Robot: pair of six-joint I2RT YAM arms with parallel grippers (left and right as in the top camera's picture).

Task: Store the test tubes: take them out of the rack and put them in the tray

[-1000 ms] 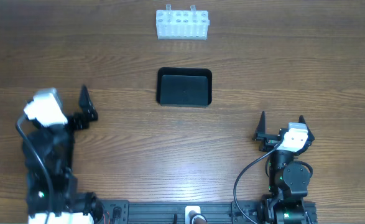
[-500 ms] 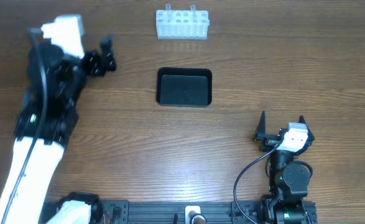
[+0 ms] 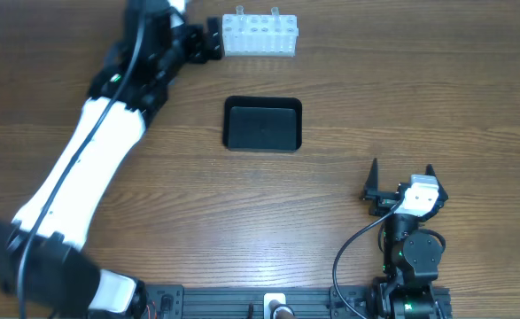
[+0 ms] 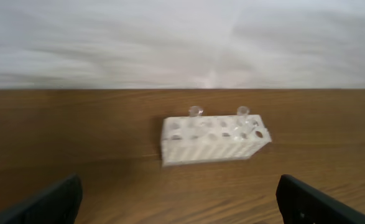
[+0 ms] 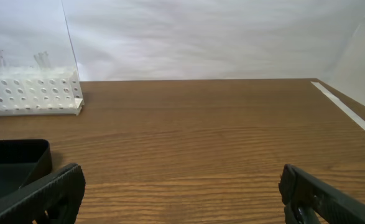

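two test tubes upright in white rack, far side of table, black tray near. tubes likely light, slick, breakable: pinch exposed tops gently, lift straight. left fingers apart, facing rack. right fingers apart, well away.

left arm: white shell, black cable | right arm: black | fingers: black

Translucent plastic rack, matt black tray
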